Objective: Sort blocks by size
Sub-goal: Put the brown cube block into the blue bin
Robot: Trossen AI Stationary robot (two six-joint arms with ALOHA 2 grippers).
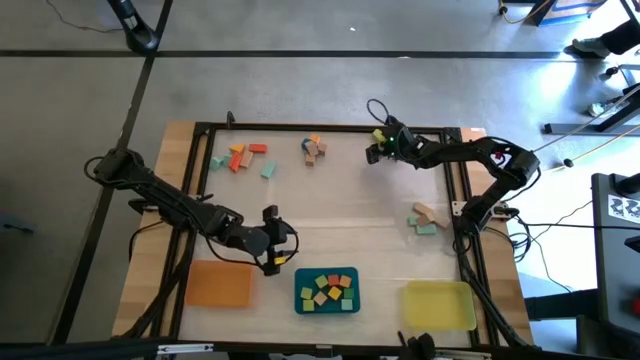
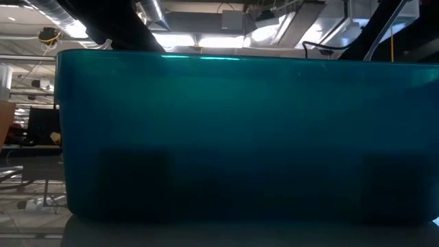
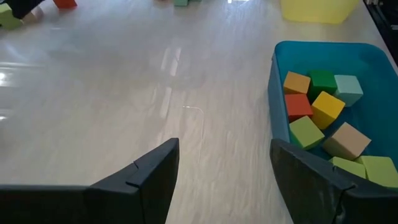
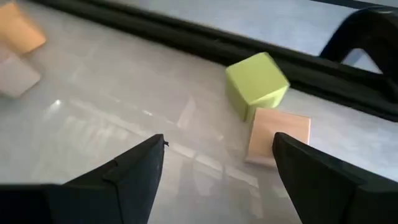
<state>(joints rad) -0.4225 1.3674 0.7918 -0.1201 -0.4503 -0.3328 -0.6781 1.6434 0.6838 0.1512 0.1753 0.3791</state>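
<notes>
A lab or workshop: concrete floor around the table, ceiling ducts and strip lights overhead.

Floor: grey, smooth, crossed by two dark seams, one running the width of the high view, the other down its left side. Table: pale top on a light wooden board, bounded by a black frame. Cables lie on the floor right of the table. Ceiling: exposed ducting with bright strip lights (low view only). Desks stand at far left of that view.
</notes>
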